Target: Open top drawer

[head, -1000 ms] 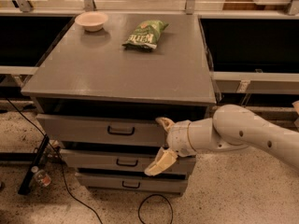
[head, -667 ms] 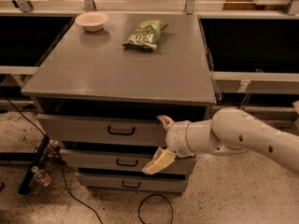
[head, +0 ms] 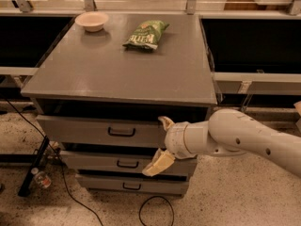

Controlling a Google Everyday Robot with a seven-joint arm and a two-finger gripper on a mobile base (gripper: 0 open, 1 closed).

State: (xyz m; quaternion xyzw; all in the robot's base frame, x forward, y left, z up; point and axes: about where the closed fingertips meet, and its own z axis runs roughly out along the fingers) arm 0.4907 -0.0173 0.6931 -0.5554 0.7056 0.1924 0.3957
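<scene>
Top drawer [head: 84, 130]: wide grey front, black bar handle [head: 121, 132] at centre; directly under the table [head: 117, 74] top, front standing slightly forward of the table's front edge, dark gap above it.
Tool [head: 162, 142]: at the drawer front's right end, right of the handle; two pale fingers spread wide, gripping nothing.
Middle drawer [head: 103, 161], bottom drawer [head: 117, 185]: below, shut.
Bowl [head: 91, 21]: table's far left corner.
Green snack bag [head: 146, 34]: near the far edge, centre.
Black cable [head: 155, 206]: on the floor [head: 235, 197].
</scene>
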